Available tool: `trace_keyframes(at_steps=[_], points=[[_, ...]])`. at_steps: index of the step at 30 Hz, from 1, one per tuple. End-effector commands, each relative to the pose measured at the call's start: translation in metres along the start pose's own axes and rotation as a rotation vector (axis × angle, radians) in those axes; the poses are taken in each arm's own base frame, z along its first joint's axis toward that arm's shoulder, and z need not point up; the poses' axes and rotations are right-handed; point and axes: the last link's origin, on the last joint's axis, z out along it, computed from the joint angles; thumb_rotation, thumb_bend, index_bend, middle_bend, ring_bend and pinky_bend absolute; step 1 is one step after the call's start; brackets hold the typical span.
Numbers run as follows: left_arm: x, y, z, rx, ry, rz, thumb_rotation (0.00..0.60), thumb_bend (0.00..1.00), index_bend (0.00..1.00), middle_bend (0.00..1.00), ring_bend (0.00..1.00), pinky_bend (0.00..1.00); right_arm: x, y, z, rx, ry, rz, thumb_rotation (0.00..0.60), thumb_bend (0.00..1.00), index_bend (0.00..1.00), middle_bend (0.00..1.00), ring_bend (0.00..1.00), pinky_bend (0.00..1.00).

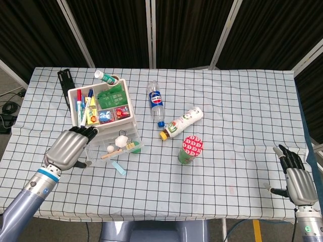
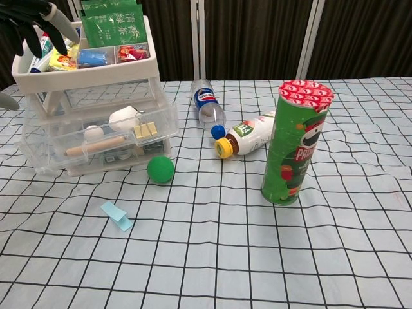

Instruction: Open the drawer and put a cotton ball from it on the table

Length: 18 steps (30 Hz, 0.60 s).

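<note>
Drawer point(image 2: 96, 145): pulled out of the organizer point(image 1: 103, 108), holding a cotton ball point(image 2: 94, 133) and a wooden stick point(image 2: 96, 146).
Beside organizer: green ball point(image 2: 160, 169), Pringles can point(image 2: 292, 141).
Left hand point(image 1: 70, 146): fingers spread, empty, left of drawer.
Right hand point(image 1: 298, 181): spread, empty.

Left hand point(image 1: 69, 147) raised, fingers spread, empty; right hand point(image 1: 298, 182) flat, apart.

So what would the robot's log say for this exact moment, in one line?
drawer: pulled open | cotton ball: in drawer, not yet picked | left hand: open, raised beside organizer | right hand: open, idle at table edge
</note>
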Motion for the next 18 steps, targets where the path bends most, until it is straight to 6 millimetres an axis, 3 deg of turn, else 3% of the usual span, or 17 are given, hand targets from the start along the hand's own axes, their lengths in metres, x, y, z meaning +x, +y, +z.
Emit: trace_keyframes(at_steps=[1, 8, 14, 18], points=[[0.0, 0.006, 0.01, -0.009, 0.002, 0.008, 0.6, 0.03, 0.34, 0.26, 0.28, 0.29, 0.0, 0.0, 0.0, 0.001, 0.0, 0.001, 0.6, 0.04, 0.0, 0.0, 0.0, 0.0], [0.005, 0.016, 0.036, -0.012, 0.07, 0.071, 0.6, 0.04, 0.52, 0.63, 0.56, 0.51, 0.0, 0.001, 0.001, -0.004, -0.004, 0.005, 0.6, 0.04, 0.0, 0.0, 0.0, 0.0], [0.011, 0.027, 0.054, -0.055, 0.134, 0.166, 0.6, 0.04, 0.53, 0.74, 0.65, 0.58, 0.002, 0.004, 0.003, -0.014, -0.002, 0.015, 0.6, 0.04, 0.0, 0.0, 0.0, 0.0], [0.01, 0.028, 0.056, -0.064, 0.116, 0.187, 0.6, 0.04, 0.55, 0.87, 0.77, 0.71, 0.003, 0.005, 0.004, -0.017, -0.001, 0.02, 0.6, 0.04, 0.0, 0.0, 0.0, 0.0]])
